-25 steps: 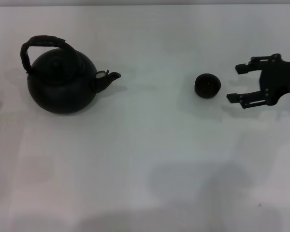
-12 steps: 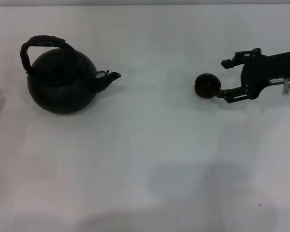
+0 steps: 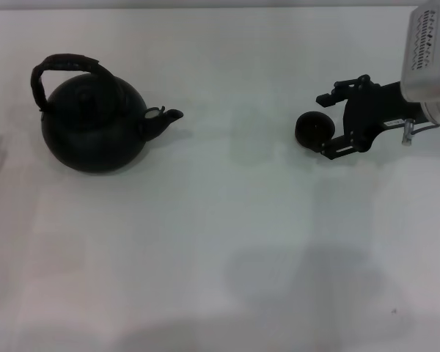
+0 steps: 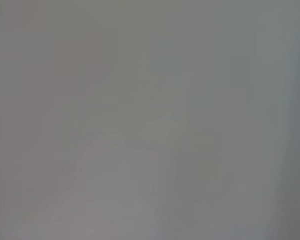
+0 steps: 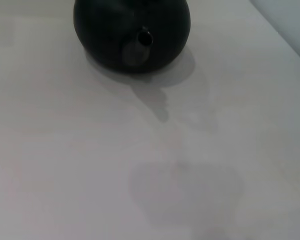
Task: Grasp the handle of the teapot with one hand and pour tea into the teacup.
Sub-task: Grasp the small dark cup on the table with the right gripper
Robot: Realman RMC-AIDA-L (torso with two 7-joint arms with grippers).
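Observation:
The black teapot (image 3: pixel 95 132) stands at the table's left, its spout (image 3: pixel 165 117) pointing right. Its dark handle (image 3: pixel 62 64) arches upright over the lid. Far to the right sits the small black teacup (image 3: pixel 310 130). My right gripper (image 3: pixel 323 125) has come in from the right and is open, with one finger on each side of the cup; I cannot tell if they touch it. In the right wrist view the teapot (image 5: pixel 131 30) faces the camera spout first, and the cup does not show. The left gripper is out of view.
The white table (image 3: pixel 220 242) spreads between pot and cup, with faint shadows near its front. The white wrist housing (image 3: pixel 429 51) of my right arm sits at the right edge. The left wrist view holds only a blank pale surface (image 4: pixel 150 120).
My right gripper has moved left from beside the cup until its fingers flank it, and the white wrist housing has come into view. Teapot and cup have stayed put.

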